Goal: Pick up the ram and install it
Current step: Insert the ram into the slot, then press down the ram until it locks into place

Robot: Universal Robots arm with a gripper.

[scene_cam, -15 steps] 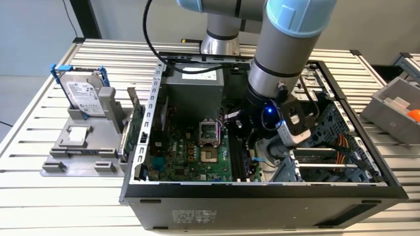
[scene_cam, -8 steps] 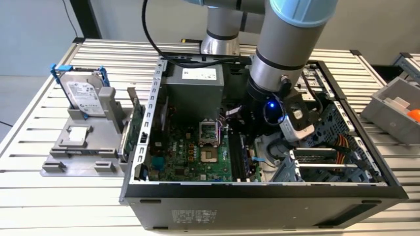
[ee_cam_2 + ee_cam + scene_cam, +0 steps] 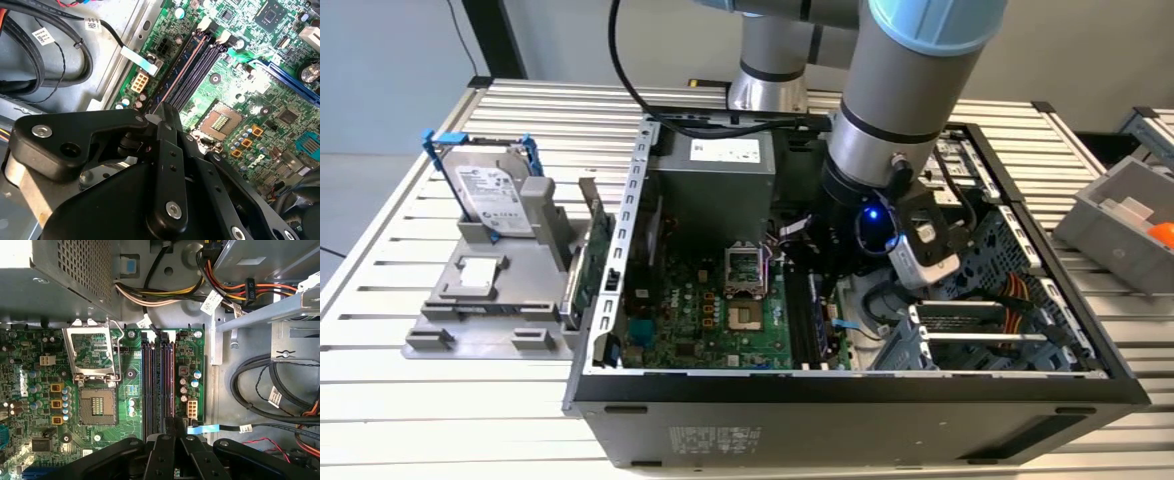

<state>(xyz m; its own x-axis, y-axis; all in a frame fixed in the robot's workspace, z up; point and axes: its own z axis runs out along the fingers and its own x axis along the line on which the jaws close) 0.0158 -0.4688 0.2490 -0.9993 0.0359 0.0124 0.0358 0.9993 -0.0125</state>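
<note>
While the gripper is hanging over the motherboard with its fingers pressed together, the ram is sitting just beyond the fingertips in the outermost memory slot.

arm: 1 | gripper: 1 | case: 1 | motherboard: 1 | CPU socket: 1 | memory slots: 4 | power supply: 1 | hard drive: 1 | green card: 1 | grey holder: 1 | grey bin: 1 | counter: 1
</note>
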